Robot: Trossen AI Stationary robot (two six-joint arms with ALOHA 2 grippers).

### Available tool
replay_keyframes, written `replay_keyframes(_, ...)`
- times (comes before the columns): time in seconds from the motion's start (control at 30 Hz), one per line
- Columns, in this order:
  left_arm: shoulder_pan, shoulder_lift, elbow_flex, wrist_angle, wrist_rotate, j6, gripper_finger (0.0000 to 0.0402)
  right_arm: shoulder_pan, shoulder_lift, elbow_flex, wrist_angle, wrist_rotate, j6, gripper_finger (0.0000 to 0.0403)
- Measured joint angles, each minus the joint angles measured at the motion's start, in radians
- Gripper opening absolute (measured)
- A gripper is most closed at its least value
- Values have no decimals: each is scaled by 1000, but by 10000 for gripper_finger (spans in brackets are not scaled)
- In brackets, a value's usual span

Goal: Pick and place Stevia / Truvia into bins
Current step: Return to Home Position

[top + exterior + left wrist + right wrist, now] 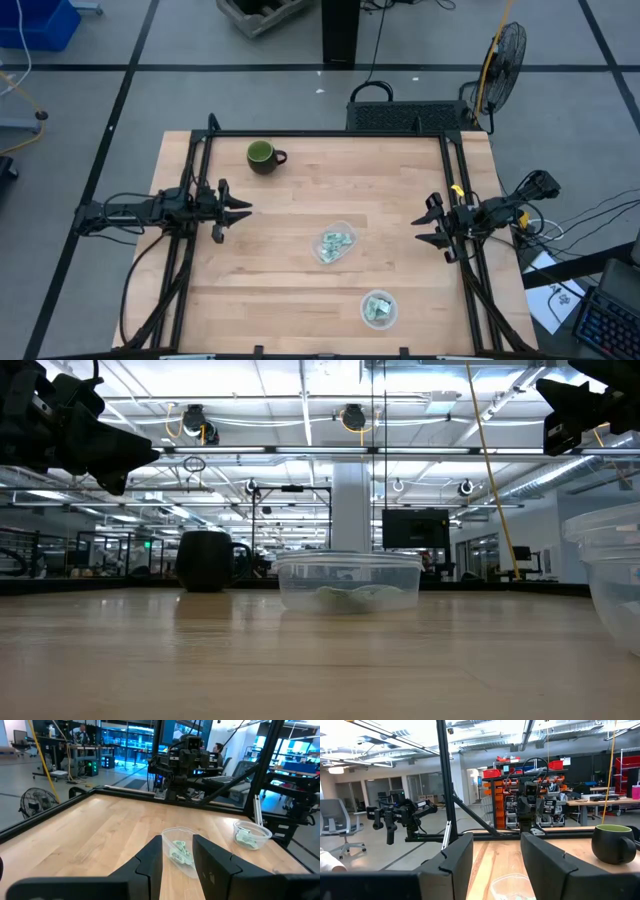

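Bright workshop (pixel 340 460), wooden worktop (pixel 300 170): packets (pixel 334 243) lie in the centre bin (pixel 349 229) and 5 o'clock bin (pixel 365 300); left end effector (pixel 243 211) and right end effector (pixel 420 228) gape empty.

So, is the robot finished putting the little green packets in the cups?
Looks nearly finished. Done: green packets lie in both clear cups, the middle cup and the edge cup; I see none loose on the table. In hand: nothing; the left gripper and right gripper are open, at the table's sides. Left: probably just parking them.
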Motion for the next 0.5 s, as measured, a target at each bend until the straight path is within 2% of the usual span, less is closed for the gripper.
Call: replay_keyframes(0.5,0,0,0,1,0,-1,111,0,0,0,0,0,0,161)
